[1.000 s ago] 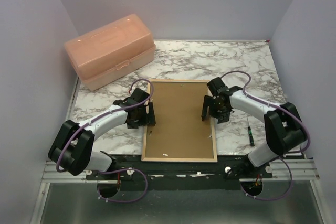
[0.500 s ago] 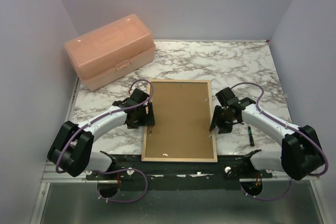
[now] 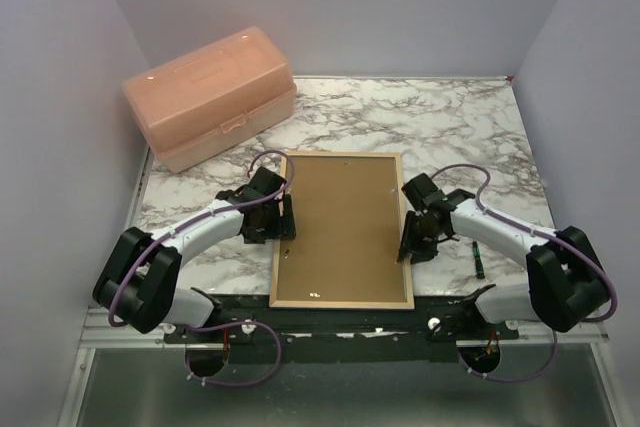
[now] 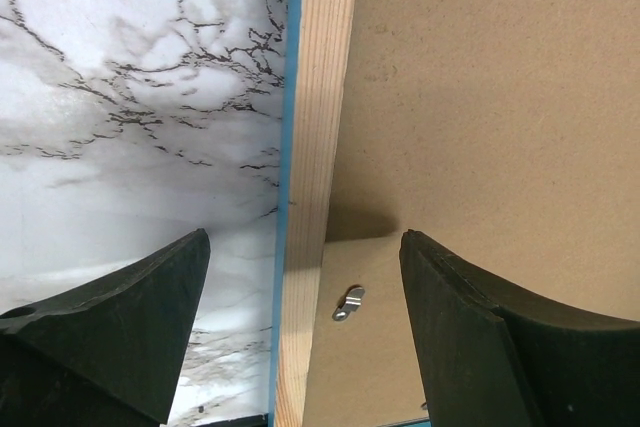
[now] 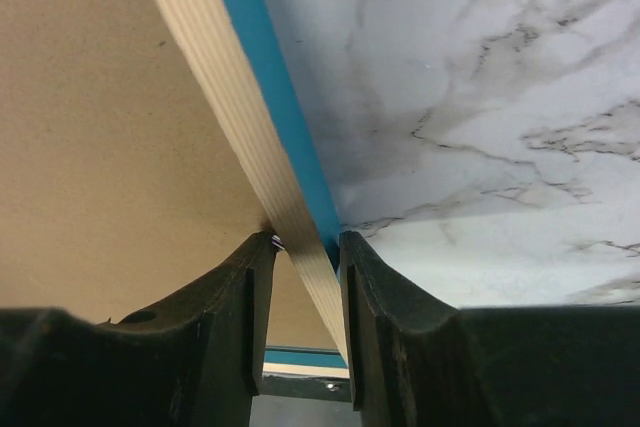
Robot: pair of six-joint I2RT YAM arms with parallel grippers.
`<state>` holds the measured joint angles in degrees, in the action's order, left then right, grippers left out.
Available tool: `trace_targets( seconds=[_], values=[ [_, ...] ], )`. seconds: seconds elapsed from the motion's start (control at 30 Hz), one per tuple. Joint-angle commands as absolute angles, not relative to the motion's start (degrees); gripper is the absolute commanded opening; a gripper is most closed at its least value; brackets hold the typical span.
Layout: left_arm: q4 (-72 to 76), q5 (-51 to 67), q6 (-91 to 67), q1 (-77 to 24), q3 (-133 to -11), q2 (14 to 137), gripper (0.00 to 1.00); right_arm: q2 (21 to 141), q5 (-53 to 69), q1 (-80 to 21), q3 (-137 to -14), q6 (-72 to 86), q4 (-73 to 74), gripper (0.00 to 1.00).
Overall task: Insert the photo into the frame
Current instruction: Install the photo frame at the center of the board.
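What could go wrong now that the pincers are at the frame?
1. The right pincer pinches only one thin rail of the frame. If it lifts by that rail alone, the frame might slip out or twist.
2. The left pincer stands wide open over the other rail and holds nothing, so that side might drag or tip.
3. The brown board lies in the frame and might slide out if the frame tilts.

Soft, even light from above, little glare on my feeds.
My top view is crisp; both wrist views blur the dark pincer fingers [image 4: 110, 327] at 6 o'clock, and a faint shadow sits beside the frame [image 4: 315, 97].
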<state>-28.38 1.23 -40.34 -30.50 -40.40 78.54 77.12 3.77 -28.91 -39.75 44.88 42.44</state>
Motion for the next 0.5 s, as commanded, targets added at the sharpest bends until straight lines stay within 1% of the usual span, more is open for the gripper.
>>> trace_targets(
  seconds=[0.0, 0.03, 0.07, 0.2, 0.27, 0.33, 0.4, 0.47],
  values=[
    [-26.77, 3.6, -39.9, -30.59, -38.85, 81.38, 0.79, 80.55, 0.18, -32.74, -41.01, 46.95, 43.33, 0.38],
    [-26.6, 3.6, -39.89, -30.59, -38.77, 81.47, 0.79, 81.62, -1.58, -33.52, -41.33, 47.36, 43.32, 0.33],
    [-26.41, 3.56, -39.82, -30.59, -38.68, 81.6, 0.79, 82.86, -2.58, -34.42, -41.76, 47.64, 43.41, 0.31],
    [-25.87, 3.95, -39.81, -30.58, -38.5, 82.29, 0.79, 87.3, -6.54, -37.55, -43.39, 49.05, 44.35, 0.29],
    [-25.49, 4.3, -39.9, -30.59, -38.41, 82.69, 0.78, 88.48, -7.63, -38.36, -43.64, 49.41, 44.4, 0.26],
    [-25.16, 4.55, -39.99, -30.57, -38.32, 82.88, 0.78, 88.61, -8.25, -38.57, -43.34, 49.66, 43.98, 0.21],
    [-24.91, 4.61, -39.98, -30.54, -38.33, 82.82, 0.78, 88.2, -8.17, -38.58, -43.18, 49.61, 43.36, 0.2],
    [-24.89, 4.58, -39.99, -30.54, -38.23, 82.79, 0.78, 87.65, -7.53, -38.58, -42.72, 49.47, 42.47, 0.14]
  ],
)
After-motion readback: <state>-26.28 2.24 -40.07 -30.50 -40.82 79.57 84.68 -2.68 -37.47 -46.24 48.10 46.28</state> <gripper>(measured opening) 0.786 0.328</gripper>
